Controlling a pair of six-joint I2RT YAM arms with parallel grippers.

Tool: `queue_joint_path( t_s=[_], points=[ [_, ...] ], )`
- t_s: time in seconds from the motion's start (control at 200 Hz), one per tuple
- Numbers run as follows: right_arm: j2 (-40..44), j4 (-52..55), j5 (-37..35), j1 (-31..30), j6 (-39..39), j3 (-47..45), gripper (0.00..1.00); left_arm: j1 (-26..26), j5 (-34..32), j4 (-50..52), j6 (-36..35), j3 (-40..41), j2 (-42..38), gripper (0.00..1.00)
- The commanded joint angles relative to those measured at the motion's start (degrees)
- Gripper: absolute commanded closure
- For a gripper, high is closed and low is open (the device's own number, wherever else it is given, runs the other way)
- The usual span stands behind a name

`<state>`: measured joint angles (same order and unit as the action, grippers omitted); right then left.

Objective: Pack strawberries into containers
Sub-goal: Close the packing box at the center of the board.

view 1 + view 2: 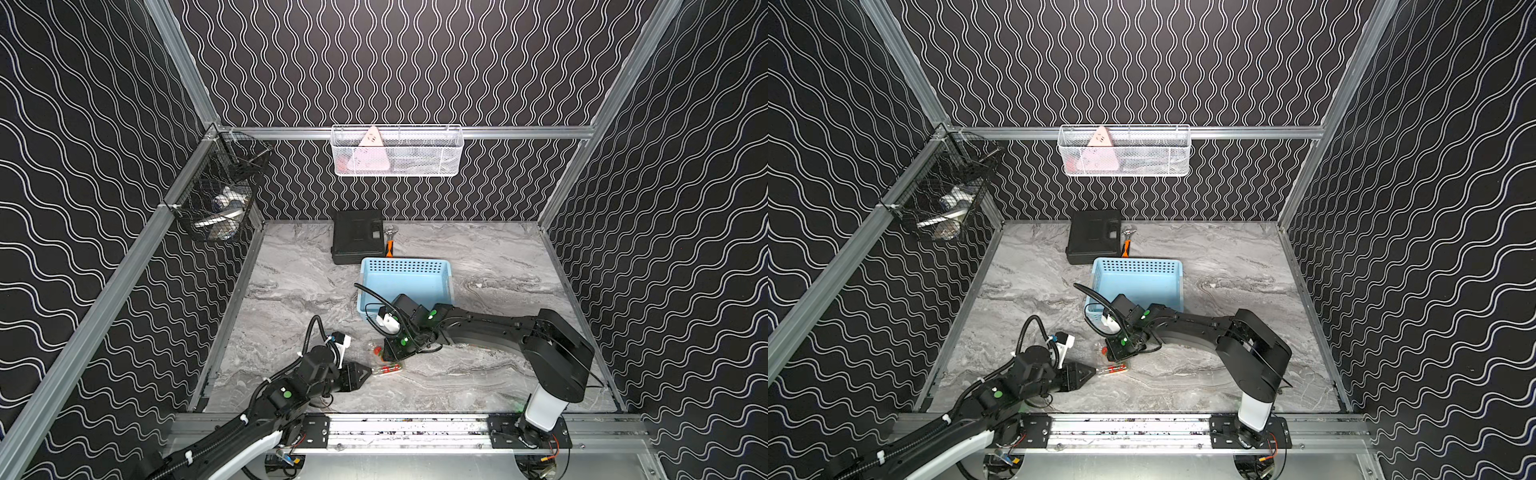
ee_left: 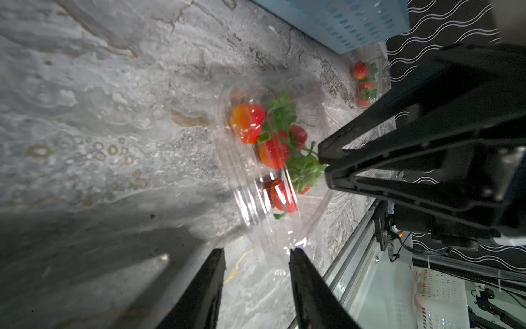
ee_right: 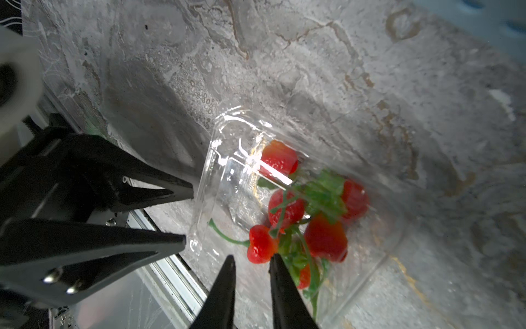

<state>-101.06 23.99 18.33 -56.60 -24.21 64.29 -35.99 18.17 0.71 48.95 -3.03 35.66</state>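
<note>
The strawberries (image 3: 326,236) lie in the clear container (image 3: 227,176) on the worktop (image 3: 284,57). The left pincer (image 2: 256,252) is open at its edge. The right pincer (image 3: 252,257) is nearly closed; I cannot tell if it holds anything.

Small clear glossy plastic clamshell container (image 2: 247,205) lies flat on the grey marbled tabletop (image 1: 478,386), toward the front, left of centre. Inside it is a cluster of bright red strawberries (image 3: 287,209) with green leafy tops and thin green stems, about five visible, lying on their sides. Some show orange-yellow patches. Strong glare on the plastic; lid state not resolvable. Second clear clamshell container (image 2: 381,71) sits well apart, just beside the light blue perforated basket (image 2: 355,25), and holds at least two red berries (image 2: 360,69).
</note>
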Motion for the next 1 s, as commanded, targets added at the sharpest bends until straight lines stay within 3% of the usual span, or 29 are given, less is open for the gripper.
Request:
queue_joint_path(
  t_s=[0.0, 0.455, 0.661, 0.876, 0.926, 0.996],
  points=[
    [-0.2, 0.5, -0.3, -0.1, 0.6, 0.2, 0.75, 0.0, 1.6, -6.8, 0.7, 0.5, 2.4, 0.57],
    [-1.3, -0.2, 0.6, -0.1, 0.7, 0.2, 0.76, 0.0, 1.9, -11.2, 1.6, 0.7, 5.1, 0.58],
    [-1.0, -0.4, 0.8, -0.1, 0.6, -0.1, 0.76, 0.0, 2.8, -16.8, 2.0, 1.7, 10.2, 0.62],
    [-0.9, -0.4, 0.8, -0.1, 0.6, -0.2, 0.76, 0.0, 2.7, -15.8, 1.6, 1.8, 9.8, 0.69],
    [-0.6, -0.5, 0.9, -0.1, 0.6, -0.1, 0.76, 0.0, 2.4, -14.3, 1.1, 1.3, 9.1, 0.67],
    [0.1, 0.3, 0.5, -0.1, 0.9, 0.2, 0.76, 0.0, 1.9, -10.7, 0.0, -0.2, 7.1, 0.55]
  ],
)
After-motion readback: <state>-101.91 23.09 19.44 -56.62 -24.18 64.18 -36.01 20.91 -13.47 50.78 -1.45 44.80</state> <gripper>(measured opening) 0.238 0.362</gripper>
